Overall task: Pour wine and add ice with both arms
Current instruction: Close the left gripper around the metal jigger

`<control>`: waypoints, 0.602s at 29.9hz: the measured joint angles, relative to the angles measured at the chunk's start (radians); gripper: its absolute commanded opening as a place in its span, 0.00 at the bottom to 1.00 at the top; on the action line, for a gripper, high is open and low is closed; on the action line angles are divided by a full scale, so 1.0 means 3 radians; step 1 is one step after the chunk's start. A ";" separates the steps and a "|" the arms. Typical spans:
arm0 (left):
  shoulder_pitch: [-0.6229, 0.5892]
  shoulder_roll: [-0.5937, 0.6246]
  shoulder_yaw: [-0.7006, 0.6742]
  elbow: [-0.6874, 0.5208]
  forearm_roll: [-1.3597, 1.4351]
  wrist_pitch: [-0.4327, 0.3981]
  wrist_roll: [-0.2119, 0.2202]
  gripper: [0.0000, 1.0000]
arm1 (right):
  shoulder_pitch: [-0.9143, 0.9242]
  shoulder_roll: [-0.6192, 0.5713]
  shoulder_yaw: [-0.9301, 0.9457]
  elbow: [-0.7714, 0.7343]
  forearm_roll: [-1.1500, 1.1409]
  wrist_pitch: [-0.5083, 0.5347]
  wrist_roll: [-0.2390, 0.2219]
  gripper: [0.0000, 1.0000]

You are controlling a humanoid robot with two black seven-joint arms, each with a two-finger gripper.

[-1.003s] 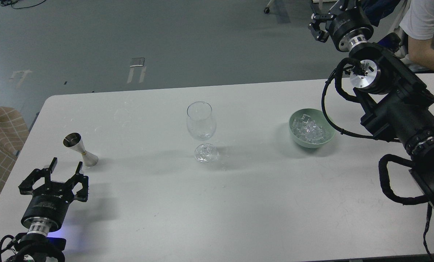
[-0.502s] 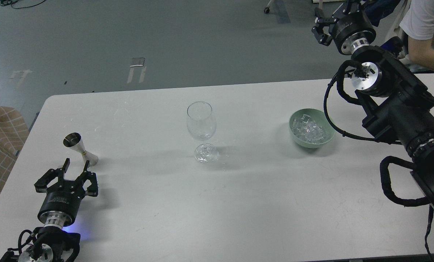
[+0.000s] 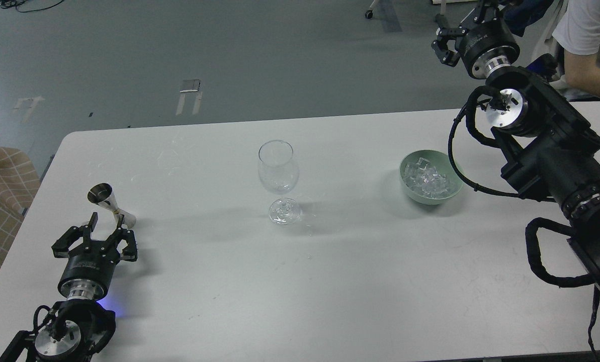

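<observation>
Left end effector (image 3: 104, 227) spread wide, empty | jigger (image 3: 111, 205) just ahead, upright but leaning, tips nearly flanking its base | right end effector (image 3: 448, 42) far off, spread unclear | ice (image 3: 429, 180) in bowl (image 3: 408, 192) on table (image 3: 330, 281)

Wine glass (image 3: 278, 173) mid-table, ice (image 3: 429, 180) in green bowl (image 3: 409, 193), jigger (image 3: 109, 205) by left claw (image 3: 106, 225)

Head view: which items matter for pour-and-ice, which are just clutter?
Job:
jigger, near left gripper
wine glass
ice in green bowl
right gripper, raised

Clutter:
checked chair
seated person
floor tape
</observation>
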 measured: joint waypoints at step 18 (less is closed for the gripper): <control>-0.0254 -0.0042 -0.0014 0.0211 -0.0005 0.0019 0.0057 0.54 | 0.0006 -0.0035 0.0000 -0.0006 0.0000 -0.0071 0.0000 1.00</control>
